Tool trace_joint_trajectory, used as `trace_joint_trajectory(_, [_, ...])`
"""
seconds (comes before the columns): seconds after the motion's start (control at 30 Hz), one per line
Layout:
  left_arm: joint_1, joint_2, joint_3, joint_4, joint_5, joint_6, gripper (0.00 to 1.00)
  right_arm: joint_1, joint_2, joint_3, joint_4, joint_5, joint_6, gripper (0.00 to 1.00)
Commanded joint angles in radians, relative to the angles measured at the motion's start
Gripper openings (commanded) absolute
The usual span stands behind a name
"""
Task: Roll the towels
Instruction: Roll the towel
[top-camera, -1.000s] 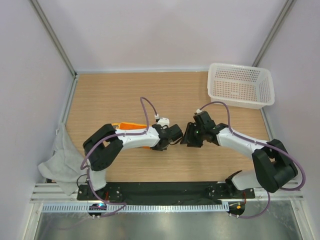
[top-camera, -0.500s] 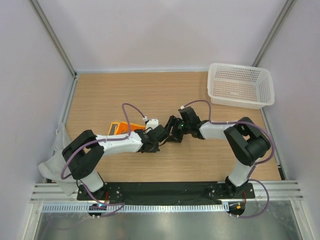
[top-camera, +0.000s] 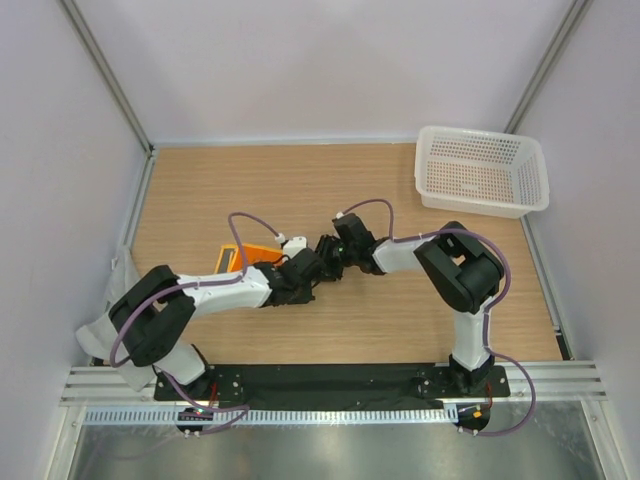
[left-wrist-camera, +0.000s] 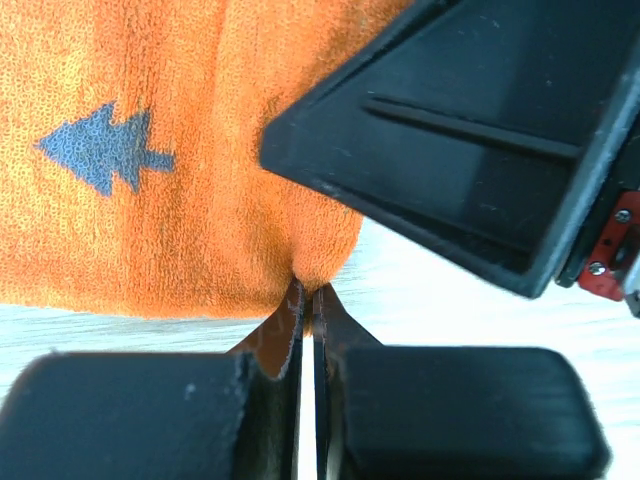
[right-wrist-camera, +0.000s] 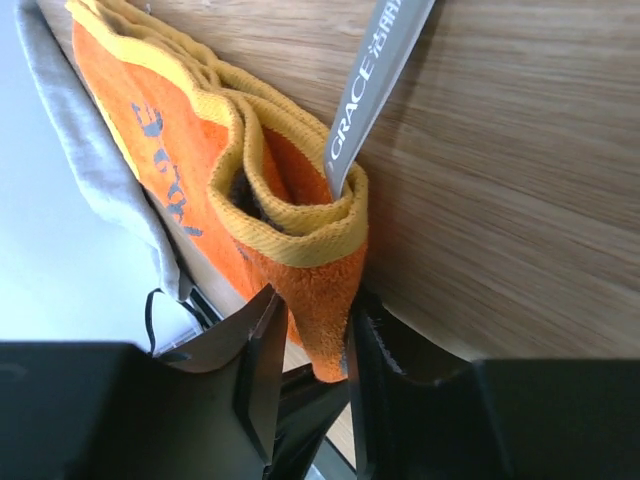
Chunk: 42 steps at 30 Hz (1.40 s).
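The small orange towel (top-camera: 250, 256) with a yellowish edge lies left of the table's middle, partly under my left arm. In the left wrist view the orange towel (left-wrist-camera: 180, 180) fills the upper left. My left gripper (left-wrist-camera: 308, 292) is shut on a pinch of its lower edge. In the right wrist view the orange towel (right-wrist-camera: 290, 230) is loosely folded over on itself with a grey tag (right-wrist-camera: 370, 80) sticking out. My right gripper (right-wrist-camera: 315, 345) is closing on its near end. Both grippers (top-camera: 300, 270) (top-camera: 322, 255) meet at the towel's right end. The light-grey towel (top-camera: 112, 318) hangs over the table's left edge.
A white perforated basket (top-camera: 480, 172) stands at the back right corner. The right gripper's black body (left-wrist-camera: 470, 150) sits close above the left gripper's jaws. Walls close in the table on three sides.
Both arms have swung left and met at the orange towel's right end, which shifted left. The right gripper's jaws widened, then narrowed around the towel's end. The left stayed shut.
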<state>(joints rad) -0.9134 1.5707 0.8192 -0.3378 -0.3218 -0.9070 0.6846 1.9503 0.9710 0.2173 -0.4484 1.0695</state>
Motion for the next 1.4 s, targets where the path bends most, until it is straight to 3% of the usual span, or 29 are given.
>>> trace_joint_trajectory(0.0, [0.019, -0.027, -0.045, 0.029, 0.050, -0.004, 0.01, -0.019, 0.002, 0.031, -0.025, 0.031, -0.032, 0.35])
trace_joint_trajectory(0.4, [0.024, -0.077, -0.094, 0.054, 0.058, -0.021, 0.01, -0.099, 0.053, 0.075, -0.084, 0.022, -0.105, 0.18])
trace_joint_trajectory(0.57, [0.025, -0.077, -0.094, 0.057, 0.058, -0.021, 0.01, -0.115, 0.073, 0.098, -0.104, 0.020, -0.117, 0.17])
trace_joint_trajectory(0.67, [0.025, -0.075, -0.094, 0.056, 0.059, -0.021, 0.01, -0.132, 0.072, 0.113, -0.142, 0.033, -0.146, 0.23])
trace_joint_trajectory(0.77, [0.027, -0.075, -0.086, 0.059, 0.069, -0.018, 0.01, -0.161, 0.067, 0.156, -0.211, 0.053, -0.198, 0.39])
trace_joint_trajectory(0.93, [0.027, -0.084, -0.078, 0.060, 0.087, -0.029, 0.00, -0.221, 0.016, 0.219, -0.381, 0.095, -0.285, 0.49])
trace_joint_trajectory(1.07, [0.047, -0.139, -0.130, 0.137, 0.154, -0.078, 0.00, -0.255, -0.069, 0.230, -0.476, 0.131, -0.353, 0.52])
trace_joint_trajectory(1.37, [0.192, -0.242, -0.308, 0.482, 0.484, -0.223, 0.00, -0.269, -0.244, 0.180, -0.536, 0.102, -0.390, 0.52])
